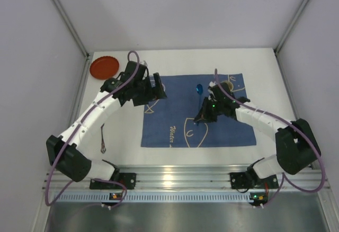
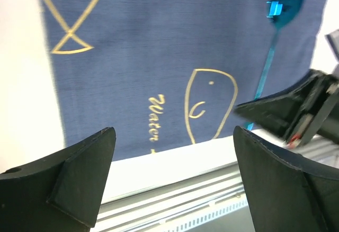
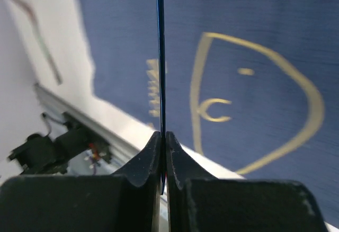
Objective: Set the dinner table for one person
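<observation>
The dinner table (image 1: 262, 69) was a big, flat, white top. It filled the whole floor of the work space, from the metal rail (image 1: 175, 181) near the arms to the far wall. It looked hard and heavy, the sort of thing that stays put. No one would need to pick it up, because things just get laid on it. Its smooth top could let small things slide.

A blue cloth (image 1: 175, 123) with gold fish drawings lay flat in the middle of the table. It looked soft and thin, so a push from the side could bunch it up.

The right gripper (image 3: 163, 136) was pinched tight on the thin handle of a shiny blue spoon (image 1: 199, 90). It held the spoon low on the handle, and the round end pointed away from the arms, over the cloth. The spoon looked light, stiff and a bit slippery. The handle was a good place to hold it. I could not tell if the spoon was touching the cloth or was just above it.

The left gripper (image 2: 174, 136) was wide open and held nothing. It hung over the far left part of the cloth.

A red plate (image 1: 104, 67) sat in the far left corner of the table, well away from the cloth. A thin long thing (image 1: 102, 143), maybe a fork or knife, lay on the table left of the cloth.
</observation>
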`<state>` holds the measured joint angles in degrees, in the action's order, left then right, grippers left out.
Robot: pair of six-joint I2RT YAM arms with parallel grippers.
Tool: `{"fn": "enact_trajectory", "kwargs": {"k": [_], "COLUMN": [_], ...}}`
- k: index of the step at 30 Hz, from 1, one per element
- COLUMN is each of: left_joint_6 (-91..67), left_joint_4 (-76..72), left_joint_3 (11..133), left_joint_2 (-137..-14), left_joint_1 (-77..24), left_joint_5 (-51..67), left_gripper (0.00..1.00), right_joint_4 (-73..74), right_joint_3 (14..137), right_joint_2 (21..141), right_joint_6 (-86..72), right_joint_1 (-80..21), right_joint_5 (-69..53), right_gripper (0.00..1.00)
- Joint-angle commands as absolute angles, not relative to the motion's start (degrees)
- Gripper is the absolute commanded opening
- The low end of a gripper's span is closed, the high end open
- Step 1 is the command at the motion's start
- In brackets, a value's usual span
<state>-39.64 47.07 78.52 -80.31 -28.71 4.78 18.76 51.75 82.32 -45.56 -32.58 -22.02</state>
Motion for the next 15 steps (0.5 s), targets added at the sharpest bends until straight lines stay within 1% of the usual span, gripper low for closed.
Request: {"fn": "enact_trajectory", "kwargs": {"k": [1, 3, 7, 11, 15], "left_joint_6": [-35.96, -35.25, -33.32, -31.21, -29.01], "left_joint_4": [50.88, 51.41, 51.68, 52.29, 53.70], "left_joint_3": [76.82, 74.01, 68.39, 63.82, 62.40], "left_joint_2": [-75.51, -74.36, -70.59, -68.03, -66.89], "left_joint_1": [-26.46, -24.19, -19.00, -14.42, -10.56], "left_joint_5": [0.44, -1.32, 1.39, 2.20, 1.67], "left_gripper": [0.98, 0.98, 0.98, 0.97, 0.97], "right_joint_4": [28.28, 32.86, 37.35, 40.33, 41.83], "right_joint_3": [50.01, 49.75, 49.92, 51.15, 52.03], "right_joint_2": [79.89, 79.63, 81.03, 86.90, 92.54], "right_joint_6": [-37.73, -35.08, -28.32, -24.79, -22.06], "right_joint_1": [-26.21, -22.69, -18.47, -15.39, -15.12], "right_joint_5": [-19.43, -18.11, -16.09, -15.91, -15.12], "right_gripper": [0.00, 0.00, 0.00, 0.00, 0.00]}}
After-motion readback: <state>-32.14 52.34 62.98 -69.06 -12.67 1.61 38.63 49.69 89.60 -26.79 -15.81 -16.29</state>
